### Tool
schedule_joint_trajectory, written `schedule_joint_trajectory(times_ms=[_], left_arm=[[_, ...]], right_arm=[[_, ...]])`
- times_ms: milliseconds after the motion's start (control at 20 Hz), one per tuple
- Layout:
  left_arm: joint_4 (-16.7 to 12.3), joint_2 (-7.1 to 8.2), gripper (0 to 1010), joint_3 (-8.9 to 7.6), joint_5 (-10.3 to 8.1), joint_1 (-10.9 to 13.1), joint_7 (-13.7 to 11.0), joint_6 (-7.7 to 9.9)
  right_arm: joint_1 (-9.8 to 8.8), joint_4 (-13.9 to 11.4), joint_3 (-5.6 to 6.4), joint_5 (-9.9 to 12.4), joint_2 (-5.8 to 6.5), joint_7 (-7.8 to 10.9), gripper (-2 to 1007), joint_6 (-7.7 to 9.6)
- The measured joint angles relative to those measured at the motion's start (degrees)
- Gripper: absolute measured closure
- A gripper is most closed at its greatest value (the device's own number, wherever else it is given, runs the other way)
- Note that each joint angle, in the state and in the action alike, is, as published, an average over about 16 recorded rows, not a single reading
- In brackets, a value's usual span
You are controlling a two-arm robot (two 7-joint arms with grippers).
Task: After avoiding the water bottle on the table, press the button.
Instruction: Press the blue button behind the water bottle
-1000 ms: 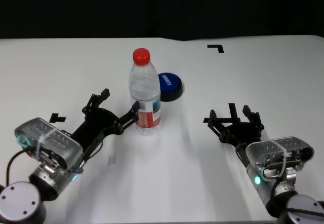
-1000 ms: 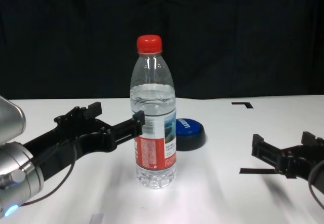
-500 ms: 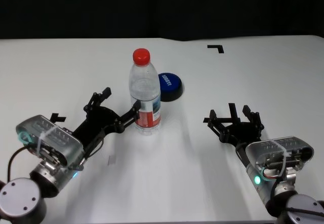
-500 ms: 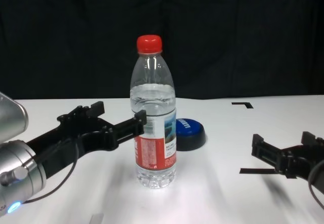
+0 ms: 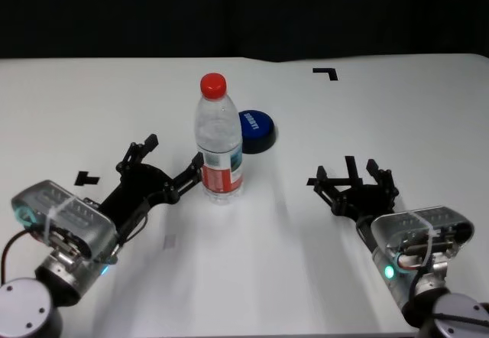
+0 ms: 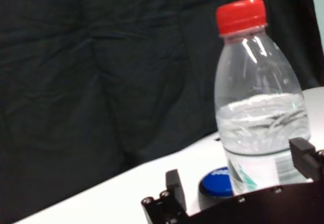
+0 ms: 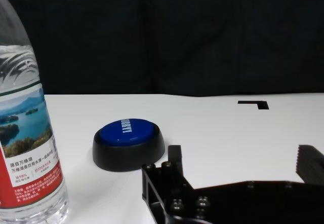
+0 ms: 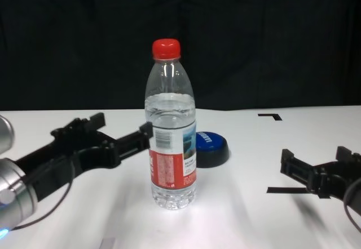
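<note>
Button (image 5: pixel 257 129), a low blue dome on a dark base, sits far of centre just behind the tall, tippable water bottle (image 5: pixel 218 141), likely stiff and best pressed from above, while left gripper (image 5: pixel 162 163) and right gripper (image 5: pixel 351 177) hover spread, grasping nothing.

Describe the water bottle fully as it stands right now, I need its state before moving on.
The water bottle is clear plastic with a red screw cap, shut, and a red-and-white label with a barcode. Water fills it to about the shoulder. It stands upright on the table, in front of the blue button. The open left gripper sits just beside its label; whether the nearer fingertip touches cannot be told.
</note>
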Motion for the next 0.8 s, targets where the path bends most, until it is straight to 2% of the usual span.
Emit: schedule_joint_trajectory(times_ms=[400,800], left_arm=[[-4.6,-0.07,7,-3.00,1.19,4.8,2.8,-0.01],[-8.6,-0.88,7,-6.26,3.07,9.3,5.3,0.25]], right_arm=[[0.00,0.0,0.00,0.0,0.00,0.00,2,0.00],[0.00,0.0,0.00,0.0,0.00,0.00,3,0.00]])
